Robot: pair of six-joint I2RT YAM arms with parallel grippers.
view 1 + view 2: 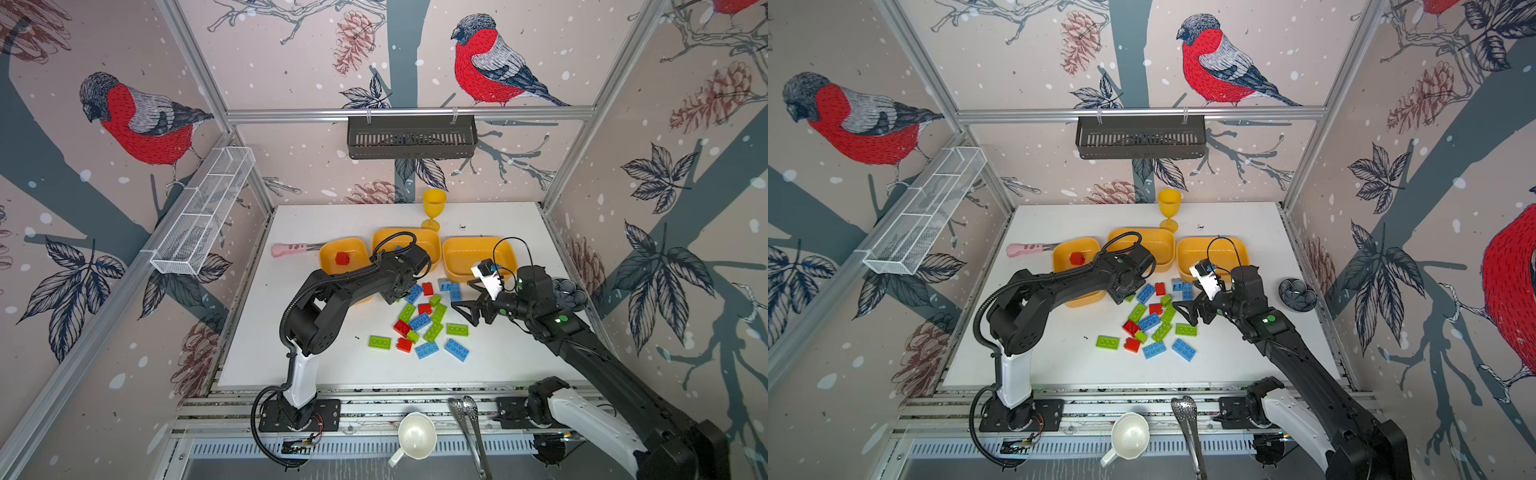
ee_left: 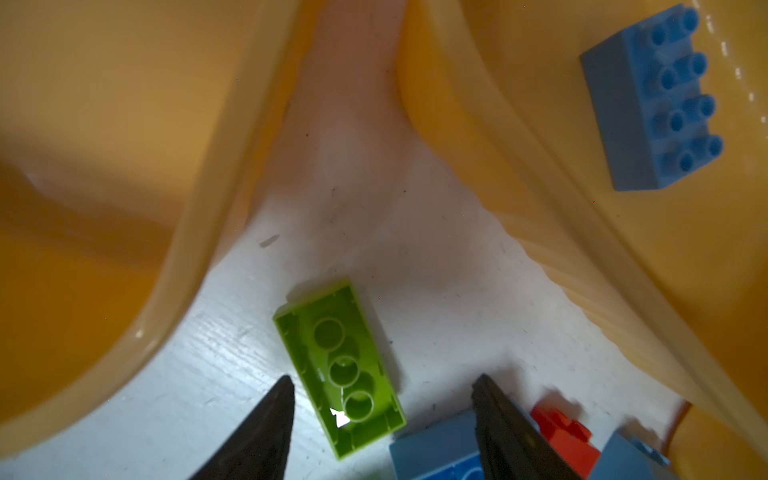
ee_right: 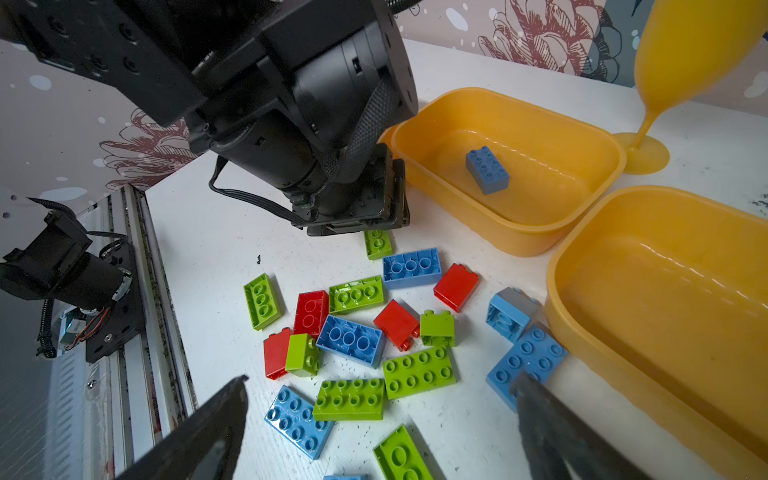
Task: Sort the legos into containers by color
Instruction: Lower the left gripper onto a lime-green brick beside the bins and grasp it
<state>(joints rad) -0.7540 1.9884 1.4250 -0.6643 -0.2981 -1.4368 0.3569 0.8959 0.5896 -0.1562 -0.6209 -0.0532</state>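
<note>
Three yellow-orange trays sit in a row on a white tabletop (image 1: pixel 324 361), behind a loose pile of legos (image 1: pixel 424 320). The left tray (image 1: pixel 357 249) holds one red brick (image 1: pixel 342 258), so it seems set aside for red.

Next, the left claw (image 2: pixel 384 377) hangs low at the pile's far edge, near the gap between the left and middle trays. Its jaws are partly apart on either side of an upturned green brick (image 2: pixel 340 370) that lies flat, placed to close across its width. It holds nothing.

The middle tray (image 3: pixel 511 237) holds one blue brick (image 3: pixel 487 169).

Further right, the right claw (image 3: pixel 382 380) hovers over the pile's right side, spread wide and empty, likely lining up on a brick. The right tray (image 1: pixel 465 257) is empty, probably meant for green.
</note>
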